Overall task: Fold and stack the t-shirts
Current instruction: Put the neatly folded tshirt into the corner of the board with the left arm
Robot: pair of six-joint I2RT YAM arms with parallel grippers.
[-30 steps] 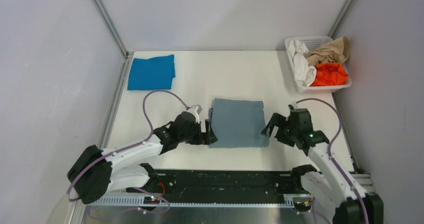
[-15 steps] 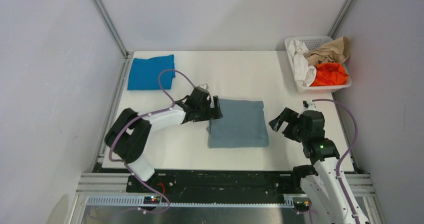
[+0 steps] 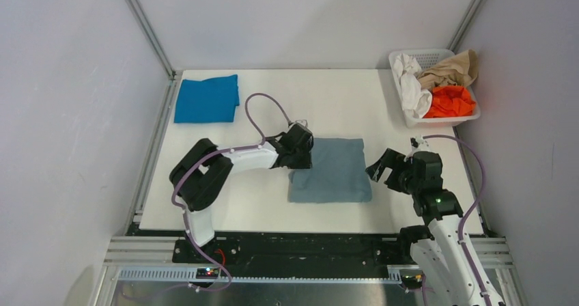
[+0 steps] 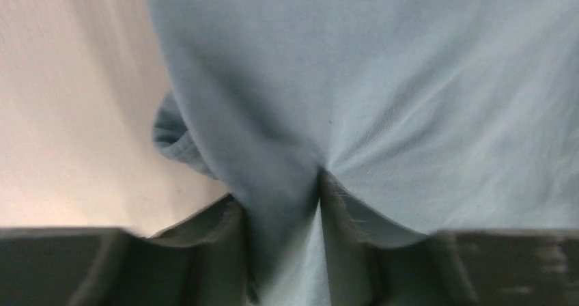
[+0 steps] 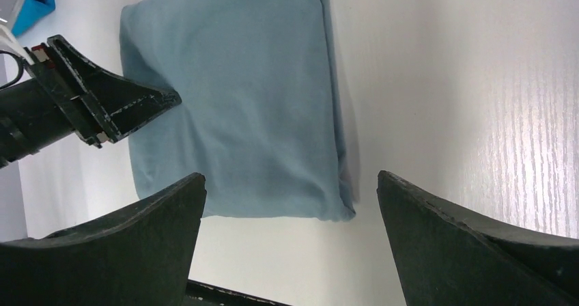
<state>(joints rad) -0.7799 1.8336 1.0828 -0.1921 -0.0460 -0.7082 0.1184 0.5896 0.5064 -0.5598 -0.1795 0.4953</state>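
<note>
**Left gripper (image 3: 304, 160) pinches folded grey-blue t-shirt (image 3: 334, 173)**

Its fingers are clamped on the middle of the shirt's left edge, midway along the table (image 3: 328, 101), toward the near edge. The right gripper (image 3: 381, 170), jaws wide apart, hangs just beside the shirt's right edge. The brighter blue t-shirt (image 3: 206, 99) lies folded at the table's far left corner.

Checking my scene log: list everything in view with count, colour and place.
grey-blue shirt: 1, grey-blue, folded, table centre
blue shirt: 1, bright blue, folded, far-left corner
basket: 1, white, far-right corner
white cloth: 1, white, in basket
tan cloth: 1, tan, in basket
orange cloth: 1, orange, in basket
table: 1, white, under everything
left gripper: 1, black, pinching grey-blue shirt's left edge
right gripper: 1, black, open, just right of grey-blue shirt
</note>
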